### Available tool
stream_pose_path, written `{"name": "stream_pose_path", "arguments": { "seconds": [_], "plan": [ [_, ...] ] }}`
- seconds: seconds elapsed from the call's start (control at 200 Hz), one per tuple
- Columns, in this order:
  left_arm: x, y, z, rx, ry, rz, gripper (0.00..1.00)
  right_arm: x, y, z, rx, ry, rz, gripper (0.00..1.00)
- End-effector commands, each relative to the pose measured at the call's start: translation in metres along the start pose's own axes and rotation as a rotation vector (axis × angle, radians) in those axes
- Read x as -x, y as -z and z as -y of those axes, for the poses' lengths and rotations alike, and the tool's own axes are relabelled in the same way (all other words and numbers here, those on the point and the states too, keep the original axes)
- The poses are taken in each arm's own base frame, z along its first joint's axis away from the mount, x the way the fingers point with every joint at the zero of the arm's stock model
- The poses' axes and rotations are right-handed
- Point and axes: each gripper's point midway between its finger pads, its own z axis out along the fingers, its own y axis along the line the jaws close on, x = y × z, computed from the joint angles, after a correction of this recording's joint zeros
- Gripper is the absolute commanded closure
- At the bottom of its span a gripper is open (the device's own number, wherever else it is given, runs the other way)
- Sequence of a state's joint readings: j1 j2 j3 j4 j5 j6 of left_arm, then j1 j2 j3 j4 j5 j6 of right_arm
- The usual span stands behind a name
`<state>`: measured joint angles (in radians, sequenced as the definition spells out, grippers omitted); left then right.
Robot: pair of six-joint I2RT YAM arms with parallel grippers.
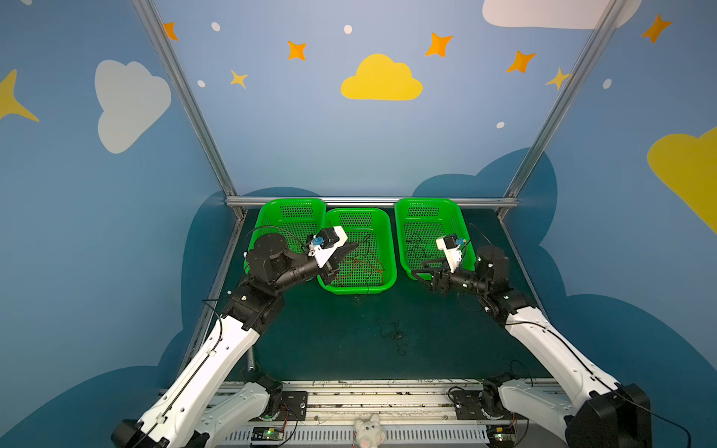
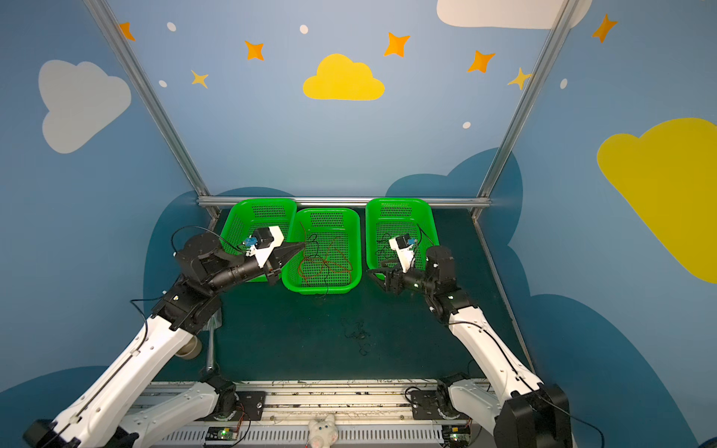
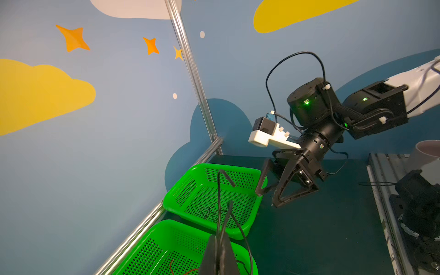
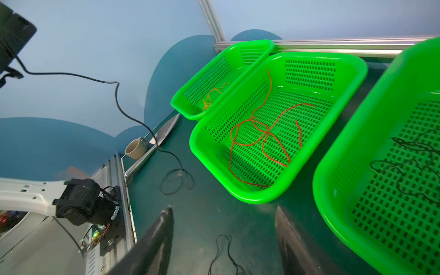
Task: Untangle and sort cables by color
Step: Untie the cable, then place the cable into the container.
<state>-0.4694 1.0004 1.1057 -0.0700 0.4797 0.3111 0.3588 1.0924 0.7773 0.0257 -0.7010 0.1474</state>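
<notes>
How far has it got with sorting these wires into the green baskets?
Mostly sorted: orange wires lie in the left basket, red wires in the middle basket, black wires in the right basket. In hand: the left hand is shut on a black wire above the middle basket; the right hand is open. Left: a black tangle on the table.

In both top views the left arm reaches up from the lower left toward centre frame, its left gripper (image 1: 348, 248) clamped tight on a thin black cable (image 3: 218, 190). The right arm bends in from the lower right, wrist turned toward centre, with the right gripper (image 1: 421, 271) jaws spread wide.
</notes>
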Motion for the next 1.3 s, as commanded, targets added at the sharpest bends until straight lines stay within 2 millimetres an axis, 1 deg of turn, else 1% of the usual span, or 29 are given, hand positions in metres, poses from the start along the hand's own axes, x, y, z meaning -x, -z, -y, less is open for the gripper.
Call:
{"name": "stream_pose_path", "arguments": {
  "seconds": [0.0, 0.115, 0.195, 0.245, 0.375, 0.506, 0.596, 0.761, 0.826, 0.931, 1.041, 1.126, 1.262, 1.297],
  "plan": [
    [0.019, -0.01, 0.006, -0.041, -0.044, 0.043, 0.97, 0.017, -0.007, -0.016, 0.064, 0.097, 0.031, 0.31],
    [0.031, -0.027, 0.011, -0.08, -0.07, 0.07, 0.97, 0.011, -0.014, -0.017, 0.077, 0.093, 0.007, 0.31],
    [0.036, -0.037, 0.013, -0.095, -0.089, 0.079, 0.97, 0.002, -0.018, -0.01, 0.047, 0.067, -0.021, 0.32],
    [0.04, -0.041, 0.012, -0.098, -0.098, 0.09, 0.97, -0.005, -0.018, -0.004, 0.019, 0.039, -0.042, 0.33],
    [0.044, -0.051, 0.008, -0.098, -0.111, 0.098, 0.97, -0.023, -0.018, 0.009, -0.046, 0.003, -0.073, 0.36],
    [0.048, -0.059, 0.006, -0.102, -0.12, 0.109, 0.97, -0.037, -0.02, 0.018, -0.078, -0.074, -0.093, 0.41],
    [0.052, -0.062, 0.007, -0.109, -0.128, 0.115, 0.97, -0.045, -0.025, 0.019, -0.064, -0.177, -0.105, 0.42],
    [0.057, -0.069, 0.01, -0.115, -0.147, 0.125, 0.97, -0.06, -0.038, 0.012, -0.008, -0.298, -0.149, 0.43],
    [0.059, -0.072, 0.01, -0.118, -0.152, 0.129, 0.97, -0.062, -0.042, 0.012, 0.003, -0.336, -0.168, 0.43],
    [0.06, -0.077, 0.01, -0.121, -0.16, 0.132, 0.97, -0.059, -0.049, 0.01, 0.034, -0.409, -0.198, 0.43],
    [0.062, -0.082, 0.011, -0.126, -0.164, 0.138, 0.97, -0.061, -0.057, 0.011, 0.035, -0.516, -0.271, 0.44],
    [0.064, -0.086, 0.012, -0.133, -0.166, 0.144, 0.97, -0.066, -0.062, 0.014, 0.03, -0.567, -0.325, 0.48],
    [0.067, -0.092, 0.011, -0.133, -0.174, 0.153, 0.97, -0.07, -0.067, 0.016, 0.044, -0.586, -0.346, 0.58],
    [0.067, -0.094, 0.011, -0.134, -0.176, 0.155, 0.97, -0.069, -0.068, 0.016, 0.052, -0.586, -0.346, 0.62]
  ]
}}
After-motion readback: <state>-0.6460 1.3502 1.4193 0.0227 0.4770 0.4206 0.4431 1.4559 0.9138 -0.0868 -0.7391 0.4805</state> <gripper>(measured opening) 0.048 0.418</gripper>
